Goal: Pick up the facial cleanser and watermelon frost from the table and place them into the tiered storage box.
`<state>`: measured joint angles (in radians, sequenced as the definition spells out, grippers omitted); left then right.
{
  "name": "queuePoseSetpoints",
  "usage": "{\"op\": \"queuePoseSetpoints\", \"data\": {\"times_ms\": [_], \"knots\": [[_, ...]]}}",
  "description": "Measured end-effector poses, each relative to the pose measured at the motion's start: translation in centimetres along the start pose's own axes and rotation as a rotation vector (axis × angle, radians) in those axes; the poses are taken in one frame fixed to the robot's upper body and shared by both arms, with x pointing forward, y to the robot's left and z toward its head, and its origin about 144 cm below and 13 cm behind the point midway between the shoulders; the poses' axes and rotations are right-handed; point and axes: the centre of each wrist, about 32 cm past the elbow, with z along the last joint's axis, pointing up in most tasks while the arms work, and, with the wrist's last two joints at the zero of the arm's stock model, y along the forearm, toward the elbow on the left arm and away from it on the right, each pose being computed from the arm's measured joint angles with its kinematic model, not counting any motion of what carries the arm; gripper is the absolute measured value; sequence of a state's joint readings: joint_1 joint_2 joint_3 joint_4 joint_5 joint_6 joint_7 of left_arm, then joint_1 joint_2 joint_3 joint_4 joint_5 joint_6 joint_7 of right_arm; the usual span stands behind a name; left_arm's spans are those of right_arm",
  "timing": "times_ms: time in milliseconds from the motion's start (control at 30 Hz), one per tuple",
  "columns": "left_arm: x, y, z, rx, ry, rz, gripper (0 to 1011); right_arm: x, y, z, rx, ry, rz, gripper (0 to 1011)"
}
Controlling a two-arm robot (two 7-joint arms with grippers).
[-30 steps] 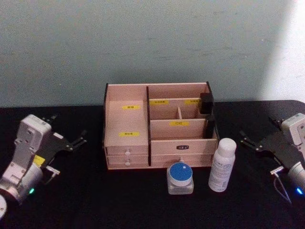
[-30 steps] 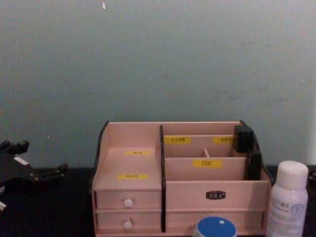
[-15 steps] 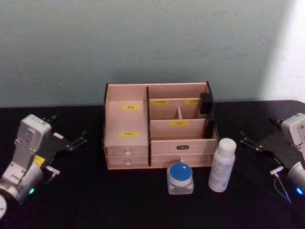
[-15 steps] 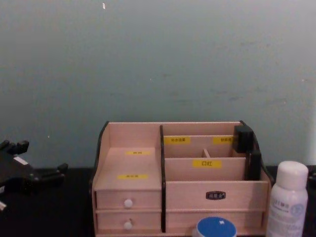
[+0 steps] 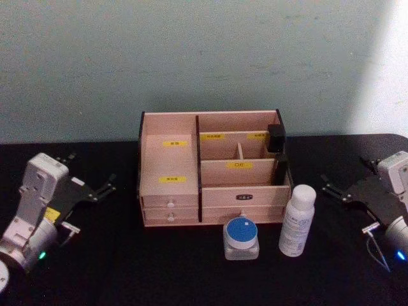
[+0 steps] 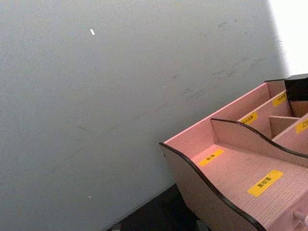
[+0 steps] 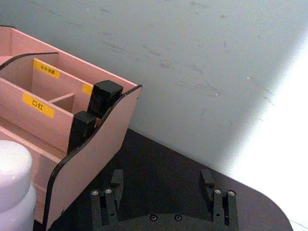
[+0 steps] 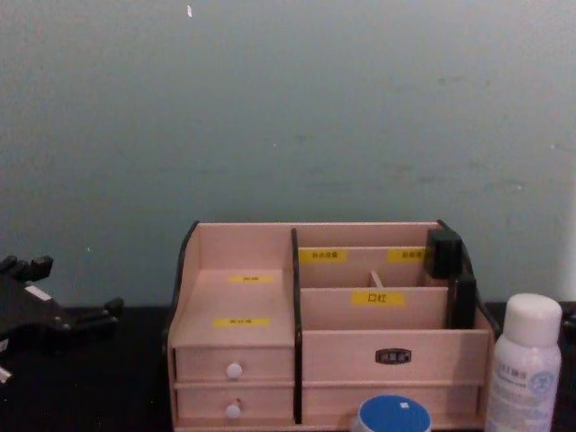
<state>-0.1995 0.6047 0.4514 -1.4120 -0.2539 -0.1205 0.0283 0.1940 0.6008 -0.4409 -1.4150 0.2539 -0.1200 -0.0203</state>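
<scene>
- Head view: the tiered storage box [image 5: 167, 162] sits mid-tabletop [image 5: 127, 271]. In front of its right half are a white bottle [image 5: 297, 220], standing upright, and a squat blue-lidded jar [image 5: 241, 238] just to the left of it. I can't read which one is the cleanser and which the frost. The left claw [image 5: 91, 168] is well out to the left and the right claw [image 5: 344, 172] well out to the right, both spread wide and holding nothing.
- Left wrist view: I'm looking along the box's [image 6: 231, 168] stepped left compartment, with bare wood under the yellow labels.
- Right wrist view: the right claw's [image 7: 161, 175] fingers are wide apart low over the tabletop. The bottle's white cap [image 7: 14, 183] is beside the box's right side wall [image 7: 86, 159].
- Chest view: the bottle [image 8: 531, 364] rises tall at the right, its long axis vertical. The jar's [image 8: 394, 414] lid peeks up in front of the box [image 8: 342, 355]. The left claw [image 8: 76, 288] hangs open far left.
- My call: both items lie nearer the right arm, the bottle nearest, so I'd have the right claw take it from the side.
</scene>
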Motion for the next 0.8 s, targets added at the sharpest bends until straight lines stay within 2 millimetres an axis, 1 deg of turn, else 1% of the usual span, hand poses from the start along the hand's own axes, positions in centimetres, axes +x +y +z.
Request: {"op": "queuePoseSetpoints", "data": {"times_ms": [167, 400, 567, 800], "knots": [[0.0, 0.0, 0.0, 0.000, 0.000, 0.000, 1001, 0.1, -0.3, 0.2, -0.009, 0.009, 0.008, 1002], [0.0, 0.0, 0.0, 0.000, 0.000, 0.000, 1001, 0.3, -1.7, 0.4, -0.057, 0.015, 0.037, 1002], [0.0, 0.0, 0.0, 0.000, 0.000, 0.000, 1001, 0.7, -3.1, 0.8, -0.103, 0.023, 0.073, 1002], [0.0, 0.0, 0.0, 0.000, 0.000, 0.000, 1001, 1.4, -5.4, 1.6, -0.163, 0.049, 0.173, 1002]]}}
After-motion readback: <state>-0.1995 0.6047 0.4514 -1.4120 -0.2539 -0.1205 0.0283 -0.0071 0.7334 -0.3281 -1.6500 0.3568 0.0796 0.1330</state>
